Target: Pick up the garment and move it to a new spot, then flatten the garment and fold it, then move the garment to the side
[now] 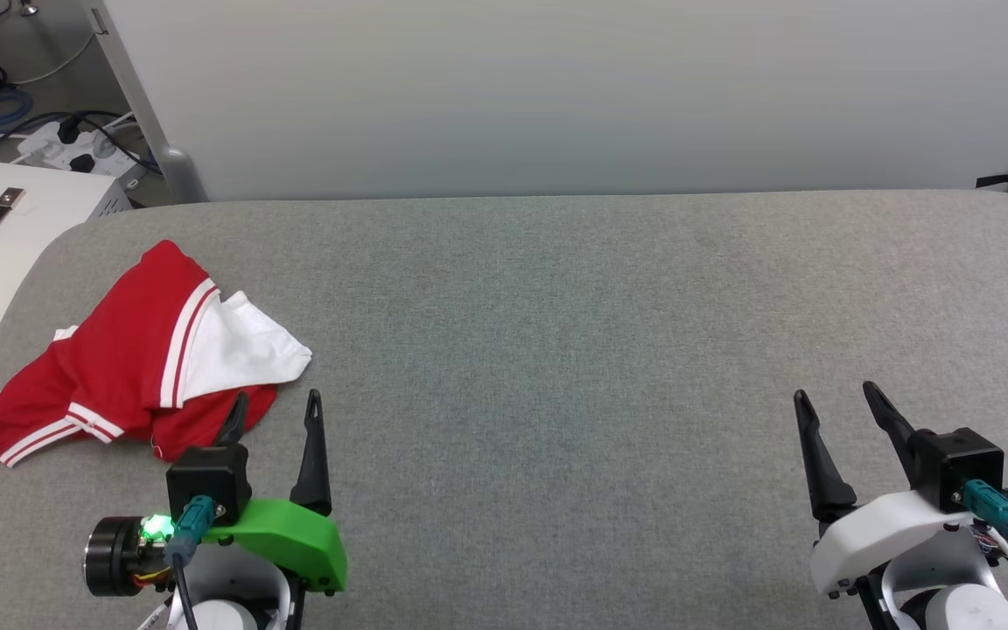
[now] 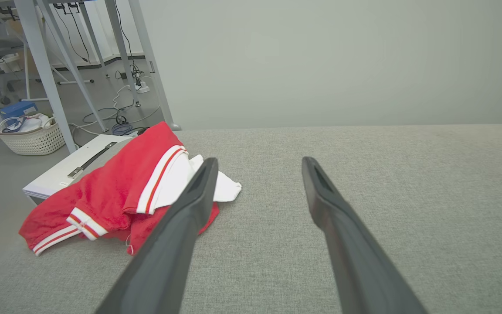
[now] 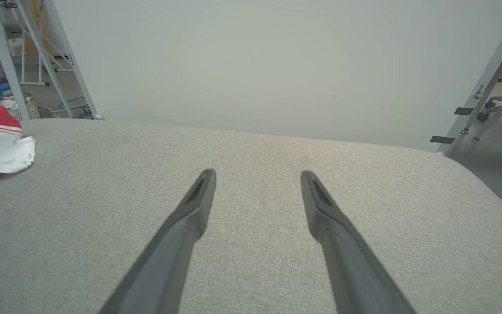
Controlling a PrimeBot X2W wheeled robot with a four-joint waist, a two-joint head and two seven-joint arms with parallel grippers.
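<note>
Left gripper: at the table's near edge toward the left corner, fingers spread apart. Its left finger overlaps the jersey's near side in the head view (we cannot tell whether they touch).
Right gripper: at the near edge toward the right corner, fingers likewise parted over grey cloth.
Garment: we see the red jersey crumpled by the left edge, with a white sleeve and striped trim on top.
Table: grey fabric, rounded far corners.
White box: just beyond the far left corner.
</note>
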